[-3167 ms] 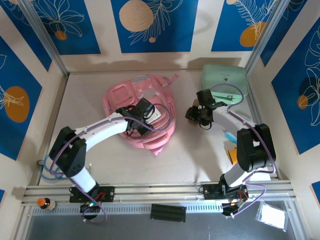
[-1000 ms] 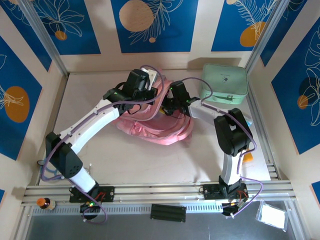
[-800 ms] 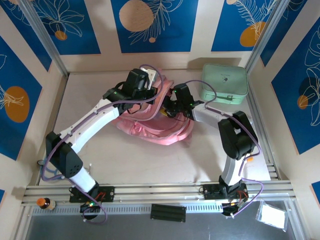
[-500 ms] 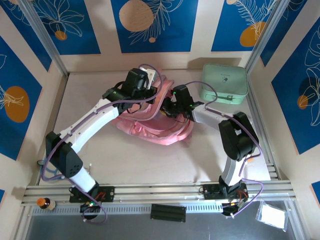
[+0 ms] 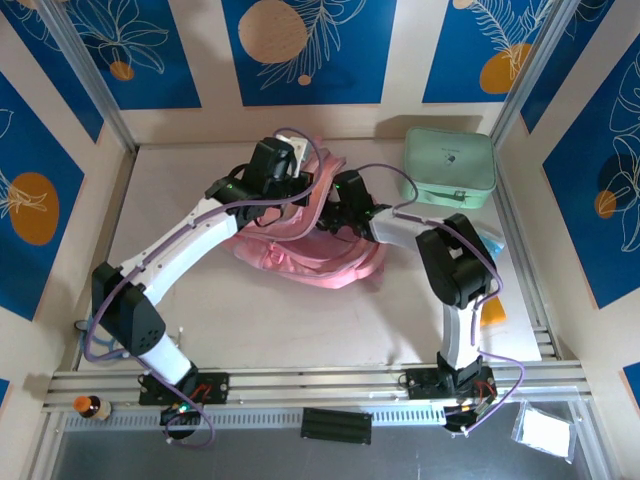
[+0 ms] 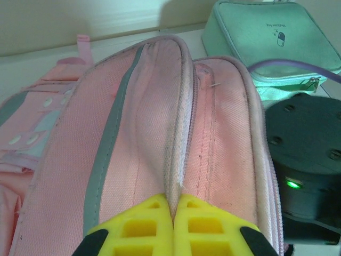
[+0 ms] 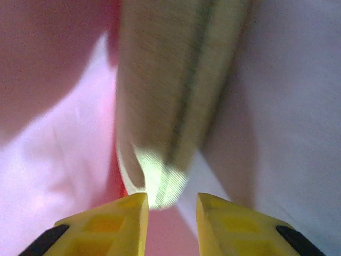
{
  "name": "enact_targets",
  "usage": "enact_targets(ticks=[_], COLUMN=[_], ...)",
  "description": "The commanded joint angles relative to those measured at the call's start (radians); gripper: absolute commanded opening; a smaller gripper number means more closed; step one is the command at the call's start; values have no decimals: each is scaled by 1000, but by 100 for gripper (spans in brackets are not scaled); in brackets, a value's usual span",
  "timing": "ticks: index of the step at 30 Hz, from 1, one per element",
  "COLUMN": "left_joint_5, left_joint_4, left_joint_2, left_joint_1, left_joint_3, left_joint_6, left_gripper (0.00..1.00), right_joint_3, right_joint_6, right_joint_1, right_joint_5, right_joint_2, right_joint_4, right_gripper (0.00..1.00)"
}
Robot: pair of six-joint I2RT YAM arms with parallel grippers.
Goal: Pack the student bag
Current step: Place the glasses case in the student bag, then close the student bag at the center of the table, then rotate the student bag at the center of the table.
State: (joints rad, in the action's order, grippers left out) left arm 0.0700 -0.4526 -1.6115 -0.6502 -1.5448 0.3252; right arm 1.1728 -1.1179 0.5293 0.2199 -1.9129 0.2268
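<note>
- The bag [image 5: 300, 255] lies slumped on the worktop [image 5: 330, 320], roughly in the middle, with both arms reaching to its far side.
- The left hand [image 5: 283, 178] is at the bag's far top edge.
- From the left wrist, the left hand [image 6: 173, 205] has its yellow tips pressed right together. They pinch a thin fold of the bag [image 6: 133, 133] by the zip seam.
- A grey strip [image 6: 109, 144] runs up the fabric just left of that pinched fold.
- The right hand [image 5: 335, 205] comes in from the bag's right side, nose down among the pink folds, close to the left hand.
- From the right wrist, the right hand [image 7: 171, 205] shows a narrow gap between its tips, with pink bag [image 7: 48, 80] fabric all around.
- A blurred, ribbed, yellow-green thing [image 7: 170, 96] ends right at that gap. I cannot tell whether the tips grip it, or what it is.
- The right arm's black wrist [image 6: 306, 160] sits just right of the bag, a green light glowing on it.
- A mint case [image 5: 449, 166] lies beyond the bag's right side, apart from it, flat on the worktop.
</note>
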Motion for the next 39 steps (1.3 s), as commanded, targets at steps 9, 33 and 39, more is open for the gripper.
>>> enact_targets(ticks=[9, 33, 39], left_joint_5=[-178, -118, -125], left_joint_4=[149, 164, 432], left_joint_2=[-58, 275, 419], left_joint_1=[-8, 110, 207], left_joint_3=[24, 574, 886], left_joint_6=[71, 496, 806], left_gripper=[0, 68, 52], right_joint_3=[-415, -227, -195], right_joint_6=[51, 263, 265], right_joint_1=[-180, -208, -168], right_joint_5=[-104, -85, -98], right_joint_2=[578, 715, 681], right_joint_4=[-140, -391, -397], right_gripper=[54, 78, 78])
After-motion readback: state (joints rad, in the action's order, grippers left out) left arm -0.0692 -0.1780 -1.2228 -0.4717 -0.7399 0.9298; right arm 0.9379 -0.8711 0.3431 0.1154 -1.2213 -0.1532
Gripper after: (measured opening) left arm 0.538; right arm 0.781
